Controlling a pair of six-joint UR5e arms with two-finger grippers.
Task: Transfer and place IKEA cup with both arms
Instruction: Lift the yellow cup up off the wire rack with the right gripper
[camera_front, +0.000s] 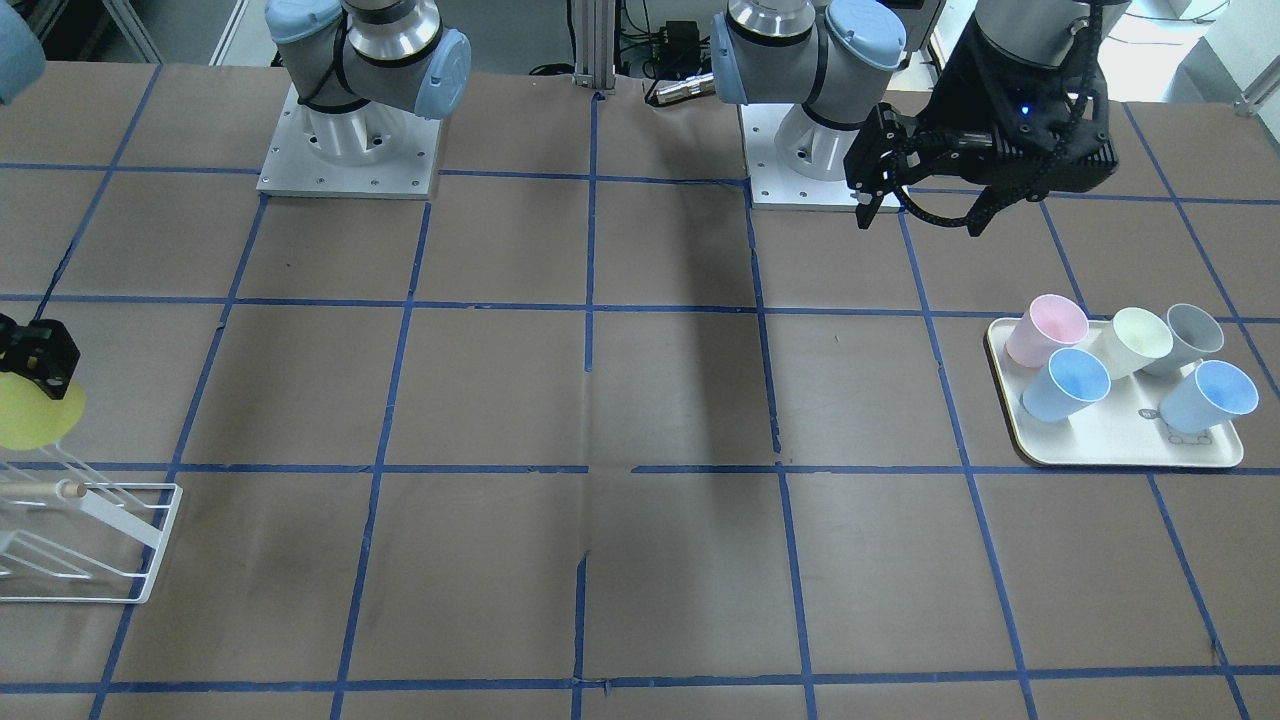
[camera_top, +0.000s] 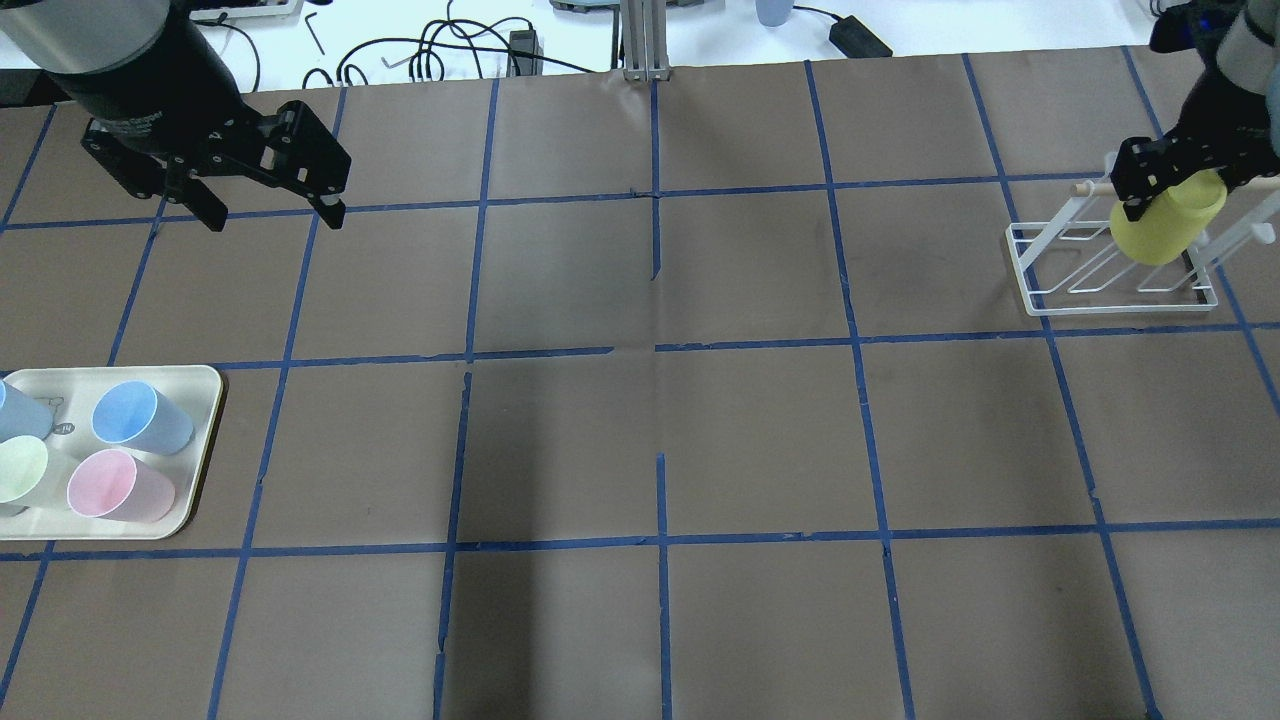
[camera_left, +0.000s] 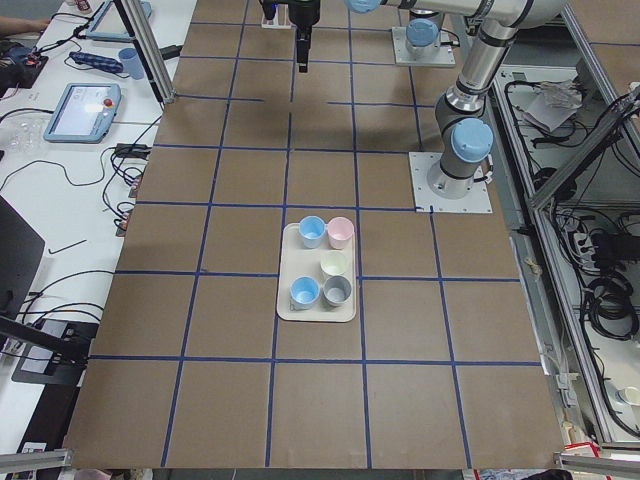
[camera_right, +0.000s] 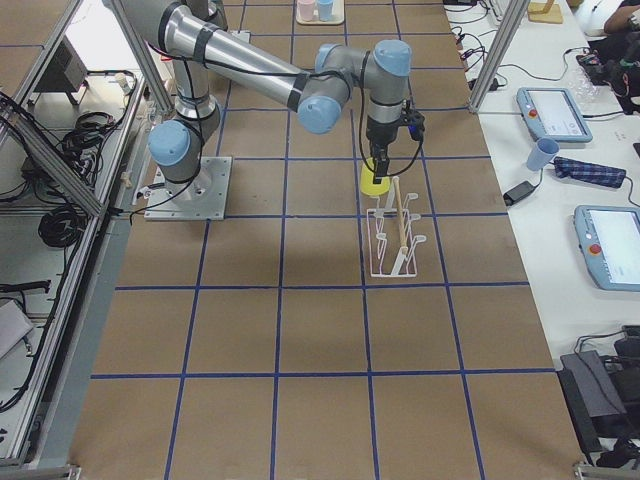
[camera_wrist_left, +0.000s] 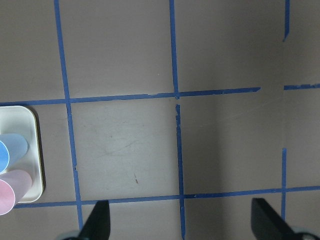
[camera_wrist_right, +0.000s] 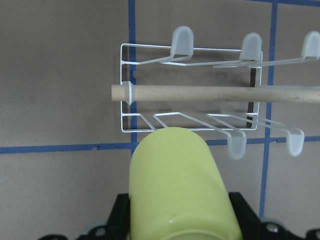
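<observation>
IKEA cup (camera_top: 1165, 225) one, seemingly gripped, pastel cups (camera_front: 1130, 342) five

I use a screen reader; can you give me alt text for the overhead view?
The right gripper holds a yellow cup over a white wire rack at the right of the table. The left gripper hangs open and empty at upper left, and a tray of pastel cups sits at the left edge.
</observation>
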